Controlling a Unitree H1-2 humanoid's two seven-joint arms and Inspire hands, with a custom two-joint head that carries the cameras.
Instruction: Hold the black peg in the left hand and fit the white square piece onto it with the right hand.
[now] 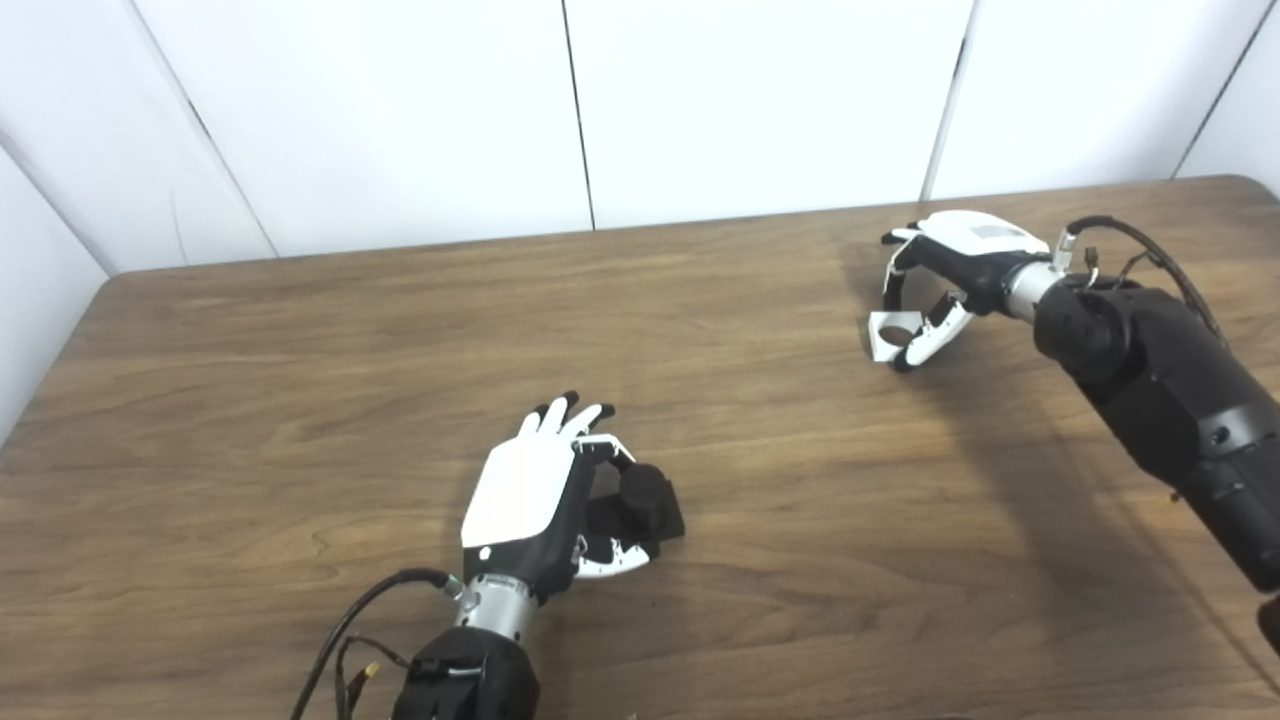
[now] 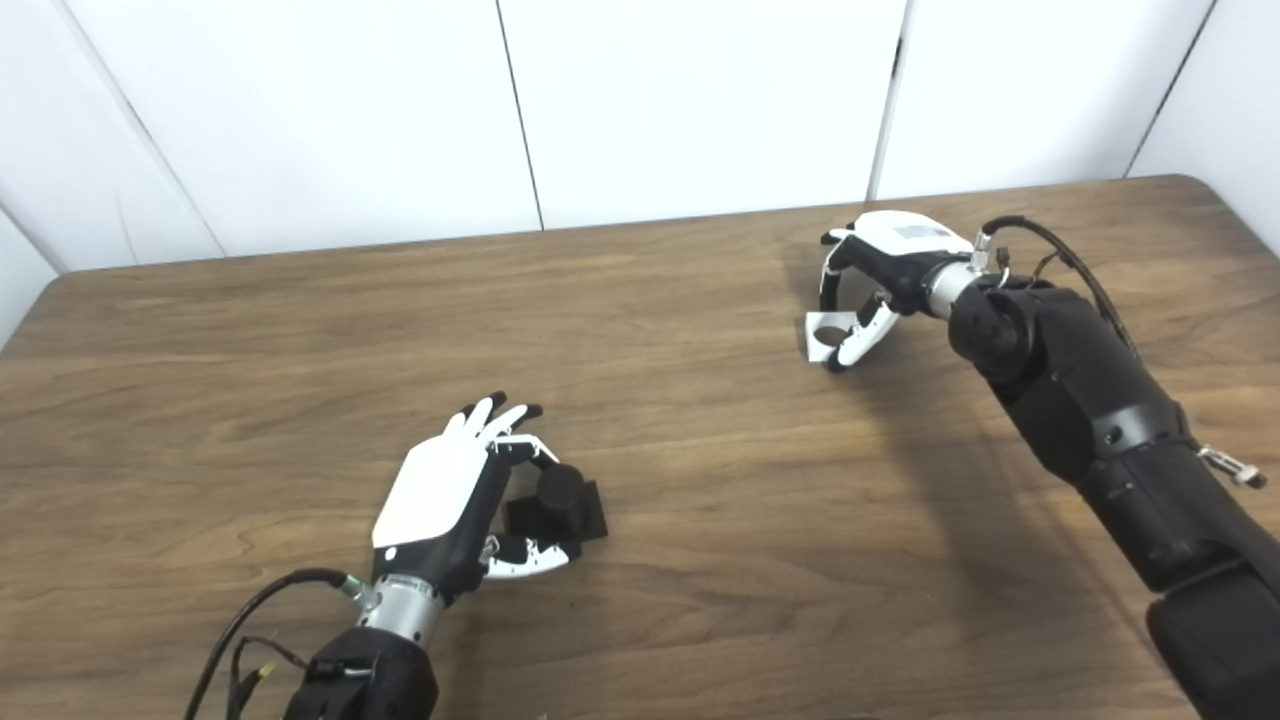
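Lower centre, the black peg point(image 1: 645, 500) is cupped on the table point(image 1: 300, 330) by the left hand point(image 1: 525, 495), fingers loosely curled, apparently to steady it. Upper right, the white square piece point(image 1: 893, 336) is pinched by the right hand point(image 1: 950, 270), seemingly for carrying over.

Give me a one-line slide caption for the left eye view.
Left hand beside the black peg on the wooden table; right hand grasping the white square piece.

lower centre: my left hand point(image 1: 530, 500) beside black round peg on its square base point(image 1: 640, 505) | upper right: my right hand point(image 1: 950, 270) over white square piece with a hole point(image 1: 893, 335) | both on brown wooden table point(image 1: 760, 480)
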